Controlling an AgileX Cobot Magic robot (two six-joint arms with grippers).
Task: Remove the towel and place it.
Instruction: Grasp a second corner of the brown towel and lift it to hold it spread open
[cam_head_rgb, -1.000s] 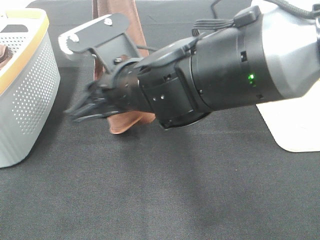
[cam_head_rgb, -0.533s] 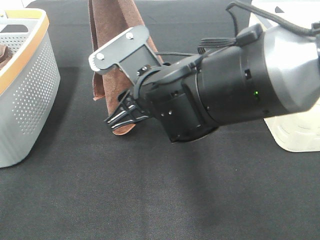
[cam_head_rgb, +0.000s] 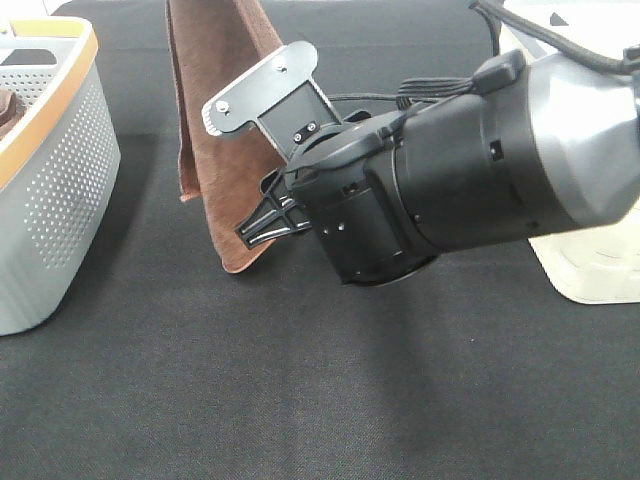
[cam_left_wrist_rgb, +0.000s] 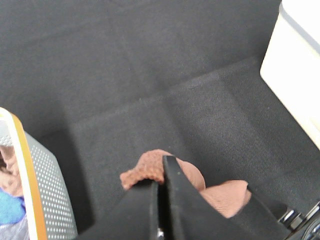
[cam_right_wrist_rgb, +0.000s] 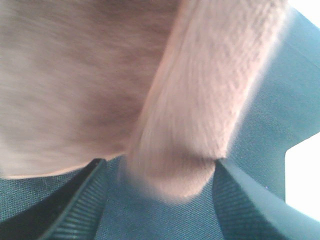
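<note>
The right arm (cam_head_rgb: 480, 160) is reaching across the middle toward the left side, its gripper (cam_head_rgb: 255, 222) holding its fingers (cam_right_wrist_rgb: 75, 210) spread apart. The left gripper (cam_left_wrist_rgb: 160, 197) is pointing down at the worktop (cam_left_wrist_rgb: 150, 60), its fingers (cam_left_wrist_rgb: 187, 205) pressing together on the towel (cam_left_wrist_rgb: 150, 167).

Black cloth tbl (cam_head_rgb: 300, 400) w/ perforated basket (cam_head_rgb: 60, 200) at L, white bin (cam_head_rgb: 600, 270) at R

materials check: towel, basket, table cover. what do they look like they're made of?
towel: soft napped cloth, probably microfibre; fuzzy matte pile in the right wrist view, hangs in limp folds.
basket: likely moulded plastic, matte pale grey, regular punched holes, with an orange-tan rim band.
table cover: dark woven fabric, matte; fine weave and fold creases show.
</note>
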